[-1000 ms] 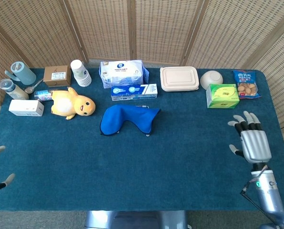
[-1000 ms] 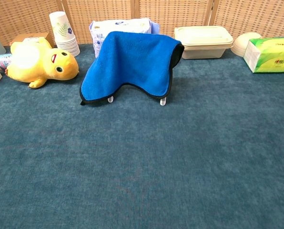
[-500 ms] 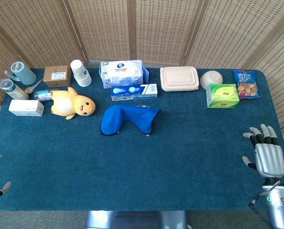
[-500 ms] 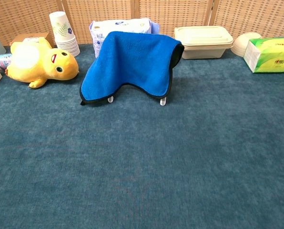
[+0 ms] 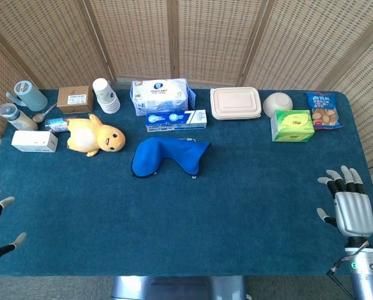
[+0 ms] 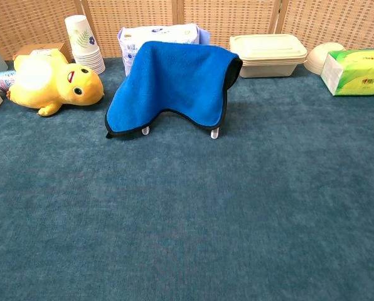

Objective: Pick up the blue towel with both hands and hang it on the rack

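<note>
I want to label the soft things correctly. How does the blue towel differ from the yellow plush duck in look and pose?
The blue towel is draped over a rack whose white feet show below; the yellow plush duck lies directly on the table. The towel is a flat blue cloth with dark edging; the duck is a stuffed yellow figure. Both look soft, and no robot hand touches either.

Staged lab tabletop: blue-felt table (image 5: 249, 187), woven screen (image 5: 205, 37) backdrop, assorted household props in row.
</note>
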`<state>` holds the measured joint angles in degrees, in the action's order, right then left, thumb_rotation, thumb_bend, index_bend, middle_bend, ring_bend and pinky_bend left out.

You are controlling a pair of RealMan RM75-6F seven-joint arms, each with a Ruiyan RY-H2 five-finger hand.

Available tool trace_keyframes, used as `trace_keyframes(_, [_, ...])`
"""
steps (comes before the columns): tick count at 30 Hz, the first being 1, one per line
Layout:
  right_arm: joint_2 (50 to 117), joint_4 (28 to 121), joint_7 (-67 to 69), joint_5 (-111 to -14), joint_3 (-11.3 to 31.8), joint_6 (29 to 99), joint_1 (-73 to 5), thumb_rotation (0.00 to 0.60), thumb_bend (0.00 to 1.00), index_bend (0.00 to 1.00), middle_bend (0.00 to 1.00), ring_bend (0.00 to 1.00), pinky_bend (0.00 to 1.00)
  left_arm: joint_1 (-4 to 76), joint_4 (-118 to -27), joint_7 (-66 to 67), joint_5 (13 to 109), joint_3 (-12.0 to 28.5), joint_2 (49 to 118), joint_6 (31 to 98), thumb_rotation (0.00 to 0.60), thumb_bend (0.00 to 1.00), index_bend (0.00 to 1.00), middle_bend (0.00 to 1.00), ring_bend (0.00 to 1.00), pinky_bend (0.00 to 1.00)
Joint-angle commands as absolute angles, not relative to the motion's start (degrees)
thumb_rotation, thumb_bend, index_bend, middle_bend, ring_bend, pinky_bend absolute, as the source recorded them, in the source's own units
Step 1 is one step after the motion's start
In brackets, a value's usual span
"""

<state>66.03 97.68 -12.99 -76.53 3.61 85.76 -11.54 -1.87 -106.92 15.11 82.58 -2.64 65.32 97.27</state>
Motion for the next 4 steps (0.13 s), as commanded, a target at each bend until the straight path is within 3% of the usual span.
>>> trace_keyframes(1, [66.1,97.6,-13.1,-76.4,3.7,85.5,-11.4,0.6,0.16,0.3,0.2,0.02,0.0,-1.9,-106.9,15.2,82.6,-2.4,65.4,97.0,0.6,0.06,0.22,0.12,0.0,0.0])
trace_keyframes(4, [66.1,97.4,-13.2,-76.2,3.9,85.1,-11.3,0.6,0.16,0.3,0.2,0.02,0.0,-2.0,-106.8,15.3,82.6,-2.2,65.6,96.7,0.6,0.06,0.22,0.12,0.0,0.0])
